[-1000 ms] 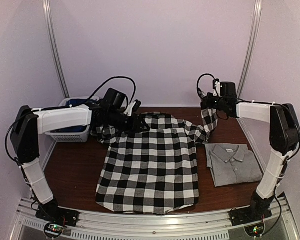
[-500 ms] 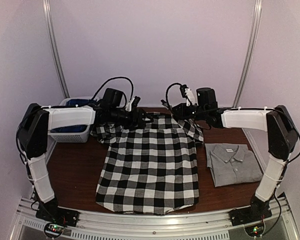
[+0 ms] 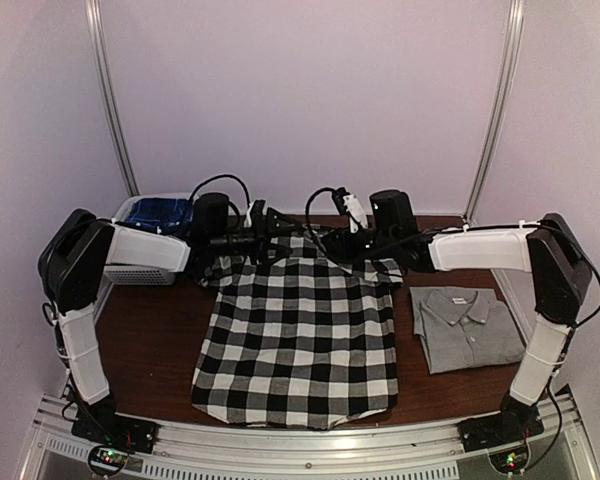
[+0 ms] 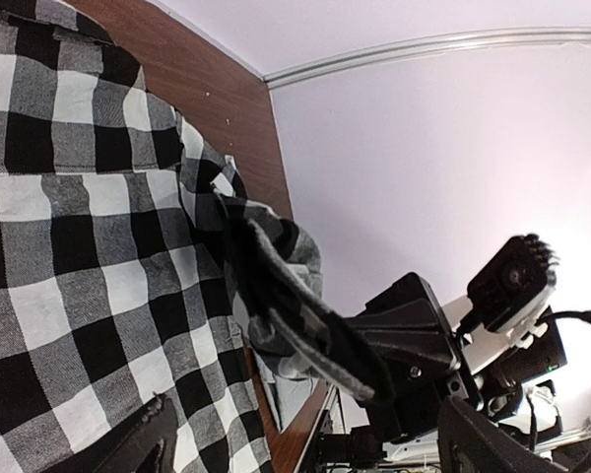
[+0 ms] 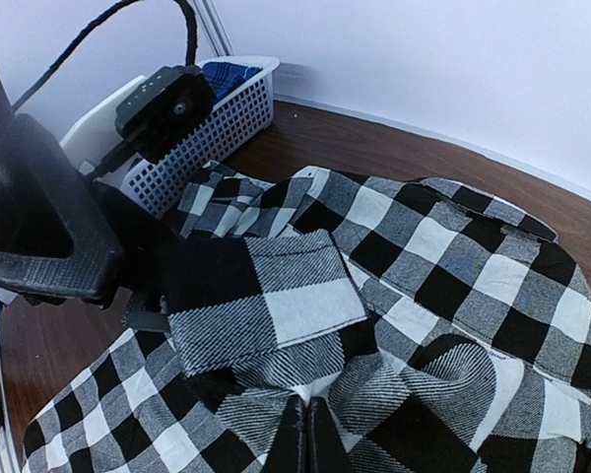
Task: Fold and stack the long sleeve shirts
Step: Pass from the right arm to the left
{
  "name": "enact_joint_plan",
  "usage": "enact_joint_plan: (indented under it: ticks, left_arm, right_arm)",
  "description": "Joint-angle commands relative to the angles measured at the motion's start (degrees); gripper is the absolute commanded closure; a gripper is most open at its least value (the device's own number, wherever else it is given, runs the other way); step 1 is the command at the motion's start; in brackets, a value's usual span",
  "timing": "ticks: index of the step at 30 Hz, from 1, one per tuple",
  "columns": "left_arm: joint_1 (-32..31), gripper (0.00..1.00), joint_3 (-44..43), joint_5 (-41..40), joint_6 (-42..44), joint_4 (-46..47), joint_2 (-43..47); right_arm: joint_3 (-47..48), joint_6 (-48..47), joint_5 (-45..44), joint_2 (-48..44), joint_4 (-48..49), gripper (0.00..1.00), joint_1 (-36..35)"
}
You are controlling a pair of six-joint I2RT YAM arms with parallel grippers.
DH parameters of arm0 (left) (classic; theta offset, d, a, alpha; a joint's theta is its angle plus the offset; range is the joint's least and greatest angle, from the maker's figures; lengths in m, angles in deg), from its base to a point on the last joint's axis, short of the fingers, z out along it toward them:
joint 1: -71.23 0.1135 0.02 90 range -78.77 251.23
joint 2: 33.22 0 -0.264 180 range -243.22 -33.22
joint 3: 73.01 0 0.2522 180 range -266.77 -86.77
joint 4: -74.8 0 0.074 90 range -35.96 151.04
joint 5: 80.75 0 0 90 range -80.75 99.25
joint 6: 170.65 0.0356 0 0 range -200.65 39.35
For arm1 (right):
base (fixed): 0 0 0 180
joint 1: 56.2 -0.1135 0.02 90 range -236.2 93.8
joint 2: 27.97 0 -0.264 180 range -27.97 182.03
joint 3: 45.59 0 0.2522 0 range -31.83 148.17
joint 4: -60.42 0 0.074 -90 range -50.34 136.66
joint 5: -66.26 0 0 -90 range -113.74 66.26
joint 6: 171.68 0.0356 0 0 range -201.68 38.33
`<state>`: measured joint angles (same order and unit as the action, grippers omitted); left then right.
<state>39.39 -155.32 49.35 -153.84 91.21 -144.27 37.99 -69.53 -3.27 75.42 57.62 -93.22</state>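
Black-and-white checked flannel shirt (image 3: 300,330) lies spread flat on the wooden table (image 3: 150,340). The folded grey shirt (image 3: 467,325) lies just beside it, toward the right arm. At the flannel shirt's collar end, the right gripper (image 5: 305,434) is pinched closed on the folded-in sleeve (image 5: 266,305). The left gripper (image 3: 272,225) is close by, jaws wide apart, gripping nothing.

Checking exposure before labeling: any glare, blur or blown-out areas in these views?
Top external: even soft light, checked shirt sharp, no glare. Left wrist: horizon tilted, wall washed out at lower right. Right wrist: shirt weave crisp, no glare.
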Motion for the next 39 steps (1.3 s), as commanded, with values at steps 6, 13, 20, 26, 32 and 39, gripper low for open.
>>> enact_joint_plan:
  ticks: [6, 13, 20, 26, 32, 39]
  left_arm:
    - [0.46, 0.07, -1.10, -1.36, -6.09, 8.56, -4.83]
    - [0.46, 0.22, -4.52, 0.35, -5.89, 5.70, -7.95]
    - [0.46, 0.62, -6.33, 1.75, -4.74, 3.94, -9.74]
    - [0.94, 1.00, -9.32, 2.99, 0.04, -1.66, -9.60]
    - [1.90, 1.00, -12.98, 2.43, 6.82, -8.09, -8.03]
    - [2.11, 1.00, -19.89, 0.44, 16.22, -17.63, -6.75]
  right_arm:
    - [-2.25, -1.06, -1.65, 0.49, 0.99, 1.00, -1.90]
    - [-2.19, -1.36, -1.98, 1.08, 0.75, 1.00, -3.10]
    - [-1.88, -1.62, -2.73, 2.33, 0.06, 1.00, -3.80]
    - [-0.32, 0.01, -5.99, 1.81, -3.71, 0.96, -3.83]
    - [-3.79, 4.56, -8.04, -3.05, -7.54, 0.61, -3.57]
    - [-11.82, 11.50, -13.43, -12.76, -15.50, 0.43, -3.43]
